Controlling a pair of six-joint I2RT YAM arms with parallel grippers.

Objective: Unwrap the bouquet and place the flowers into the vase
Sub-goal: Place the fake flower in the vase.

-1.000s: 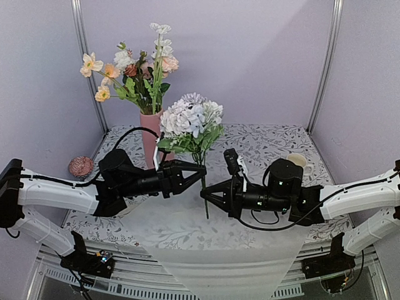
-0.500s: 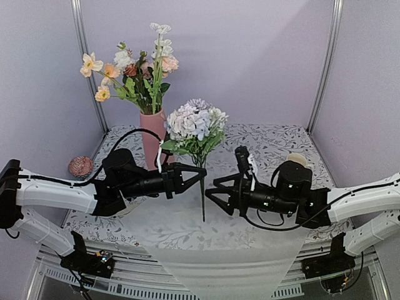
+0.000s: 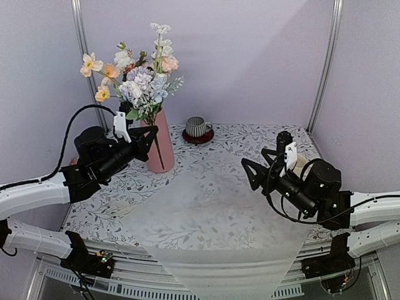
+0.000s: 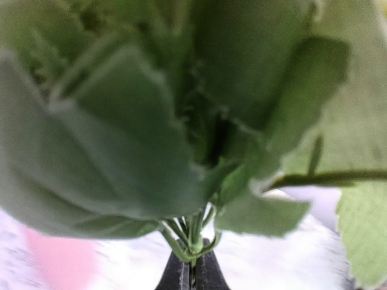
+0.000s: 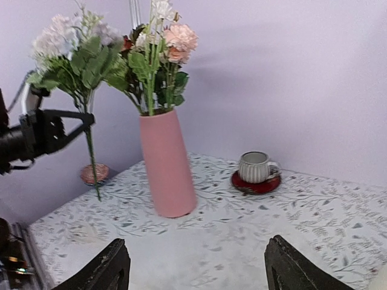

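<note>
The pink vase (image 3: 157,149) stands at the back left of the table with several flowers (image 3: 128,65) in it. My left gripper (image 3: 149,134) is shut on the green stem of a white and lavender flower cluster (image 3: 142,84), held upright just in front and left of the vase. In the left wrist view the fingertips (image 4: 181,277) pinch the stem (image 4: 195,232) under blurred leaves. From the right wrist view the held stem (image 5: 92,160) hangs beside the vase (image 5: 168,163), apart from it. My right gripper (image 3: 257,164) is open and empty at the right. The translucent wrapping paper (image 3: 206,219) lies spread flat.
A grey striped mug (image 3: 198,127) on a red saucer (image 5: 257,185) stands behind and right of the vase. A cream mug (image 3: 299,162) sits behind my right arm. A small pinkish round object (image 5: 94,174) lies at the table's left edge.
The right gripper opened, let go of the stem and drew back to the right. The left gripper closed on the stem and carried the flower cluster up and left to the vase.
</note>
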